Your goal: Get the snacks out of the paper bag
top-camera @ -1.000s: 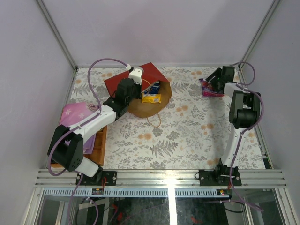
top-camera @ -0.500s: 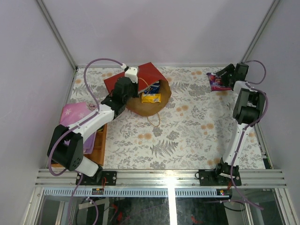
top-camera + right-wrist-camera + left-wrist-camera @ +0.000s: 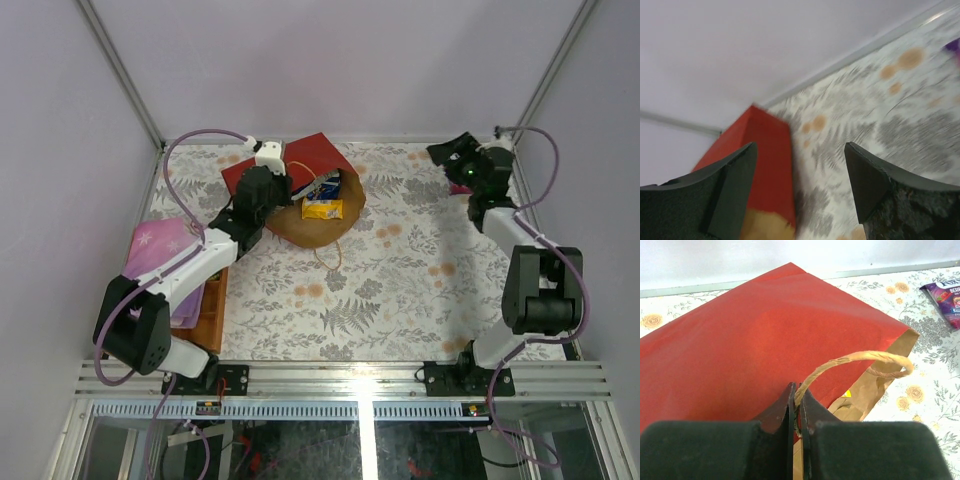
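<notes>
The paper bag [image 3: 312, 160] lies on its side at the back of the table, red outside, with its brown mouth facing the near side. A yellow packet [image 3: 322, 209] and a blue packet [image 3: 325, 187] lie in the mouth. My left gripper [image 3: 288, 188] is shut on the bag's upper cord handle [image 3: 860, 357], over the red side [image 3: 740, 335]; in its own view the gripper [image 3: 796, 387] pinches the cord. My right gripper [image 3: 443, 152] is open and empty at the back right, and in its own view [image 3: 800, 147] it faces the bag [image 3: 765, 165]. A purple packet [image 3: 945, 295] lies on the table at the back right.
A flat pink-purple item with stars [image 3: 160, 245] lies on a wooden tray [image 3: 212, 300] at the left edge. The bag's other cord handle [image 3: 330, 255] lies on the floral cloth in front of the mouth. Walls close in the back and sides.
My right gripper rose from the purple packet at the back right and turned left toward the bag. My left gripper drew back and left a little with the handle.
</notes>
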Available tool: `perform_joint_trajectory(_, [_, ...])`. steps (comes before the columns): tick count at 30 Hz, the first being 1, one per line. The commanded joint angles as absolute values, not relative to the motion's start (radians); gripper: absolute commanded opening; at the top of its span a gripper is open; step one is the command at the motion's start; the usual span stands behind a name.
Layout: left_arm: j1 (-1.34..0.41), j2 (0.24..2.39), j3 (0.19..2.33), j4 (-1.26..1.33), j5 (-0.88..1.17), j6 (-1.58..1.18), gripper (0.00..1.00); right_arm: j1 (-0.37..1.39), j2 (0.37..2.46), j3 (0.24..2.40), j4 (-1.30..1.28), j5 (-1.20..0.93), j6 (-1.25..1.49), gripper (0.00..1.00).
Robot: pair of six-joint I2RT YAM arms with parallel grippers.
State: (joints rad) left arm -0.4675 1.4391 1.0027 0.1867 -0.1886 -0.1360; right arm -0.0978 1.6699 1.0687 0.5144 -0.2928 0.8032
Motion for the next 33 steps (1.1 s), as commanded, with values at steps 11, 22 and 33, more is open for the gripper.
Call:
perform_joint_trajectory(11, [-0.454, 1.320, 0.878, 0.421, -0.189, -0.199, 0.16, 0.415, 1.536, 0.765, 0.632, -0.110, 0.755, 0.81])
perform_joint_trajectory(22, [-0.455, 1.286, 0.867, 0.427, -0.160, -0.188, 0.21, 0.573, 1.778, 0.920, 0.746, -0.055, 0.917, 0.83])
perform_joint_trajectory(33, [-0.454, 1.299, 0.874, 0.417, -0.120, -0.195, 0.22, 0.601, 1.958, 1.054, 0.697, 0.104, 1.063, 0.86])
